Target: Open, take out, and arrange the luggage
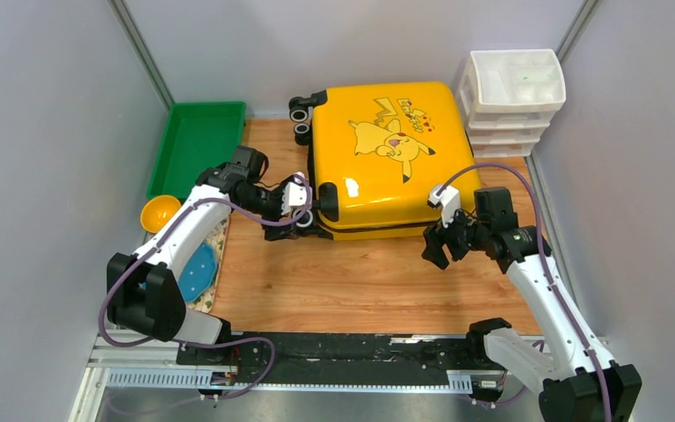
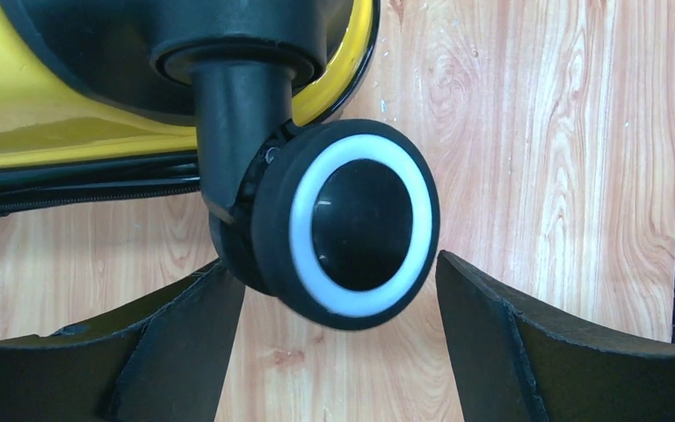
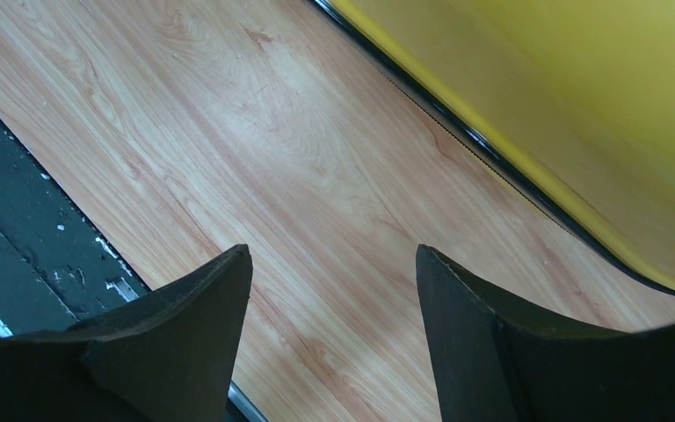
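Nearest, at the bottom of the overhead frame: black rail [image 1: 360,347] with both arm bases, then bare wooden table [image 1: 360,286].

Left arm rises from lower left and reaches up-right, forearm level and wrist turned toward frame centre. Left gripper [image 1: 303,211] sits at the suitcase's near-left corner. In the wrist view, left gripper [image 2: 336,264] is spread wide, one finger on each side of a black caster wheel [image 2: 360,224] with a white ring. The finger at frame right stands clear of it; cannot tell whether the other touches.

Right arm rises from lower right, elbow bent, wrist angled down-left. Right gripper [image 1: 444,246] hangs just off the case's near-right corner. Its wrist view shows the right gripper [image 3: 334,251] open over bare wood, nothing between the fingers.

Beyond them, the luggage [image 1: 387,158] lies flat and closed at upper centre, printed face up. Long axis runs left-right, slightly skewed; wheel end points frame left. Far wheels [image 1: 299,112] stick out at its upper-left corner.

Left edge: blue plate [image 1: 198,268], orange bowl [image 1: 160,211], then green tray [image 1: 198,141]. Upper right: white drawer unit [image 1: 511,97].
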You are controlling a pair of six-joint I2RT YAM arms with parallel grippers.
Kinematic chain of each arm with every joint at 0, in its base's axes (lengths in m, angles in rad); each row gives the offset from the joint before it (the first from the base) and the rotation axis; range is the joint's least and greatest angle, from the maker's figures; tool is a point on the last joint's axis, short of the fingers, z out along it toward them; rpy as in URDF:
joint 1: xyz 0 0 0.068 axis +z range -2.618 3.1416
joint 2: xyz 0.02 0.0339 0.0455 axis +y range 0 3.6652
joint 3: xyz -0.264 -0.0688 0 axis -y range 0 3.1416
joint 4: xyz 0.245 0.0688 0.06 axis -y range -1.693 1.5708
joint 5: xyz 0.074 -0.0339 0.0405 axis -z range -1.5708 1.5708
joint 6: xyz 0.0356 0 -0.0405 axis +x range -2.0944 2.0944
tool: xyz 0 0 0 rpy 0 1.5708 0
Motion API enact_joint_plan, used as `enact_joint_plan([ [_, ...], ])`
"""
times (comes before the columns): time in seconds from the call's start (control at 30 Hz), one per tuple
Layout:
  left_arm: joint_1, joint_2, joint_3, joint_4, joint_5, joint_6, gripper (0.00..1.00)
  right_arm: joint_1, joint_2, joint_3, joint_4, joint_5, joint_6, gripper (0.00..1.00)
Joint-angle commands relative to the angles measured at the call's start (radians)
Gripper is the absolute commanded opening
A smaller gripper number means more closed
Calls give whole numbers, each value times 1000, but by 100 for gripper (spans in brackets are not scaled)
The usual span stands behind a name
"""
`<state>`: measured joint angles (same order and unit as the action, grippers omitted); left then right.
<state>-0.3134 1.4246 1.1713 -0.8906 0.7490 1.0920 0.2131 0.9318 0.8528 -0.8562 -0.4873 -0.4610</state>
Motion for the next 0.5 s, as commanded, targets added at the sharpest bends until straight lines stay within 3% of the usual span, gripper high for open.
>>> enact_joint_plan([
  [0.0,2,-41,-2,-5,38,5,87,2,-2,38,8,-25,7,72],
  [0.23,2,-41,-15,179,30,-225,87,3,9,42,14,-33,22,72],
  [0.47,0,-6,-44,298,3,-282,88,3,1,37,9,-28,16,72],
])
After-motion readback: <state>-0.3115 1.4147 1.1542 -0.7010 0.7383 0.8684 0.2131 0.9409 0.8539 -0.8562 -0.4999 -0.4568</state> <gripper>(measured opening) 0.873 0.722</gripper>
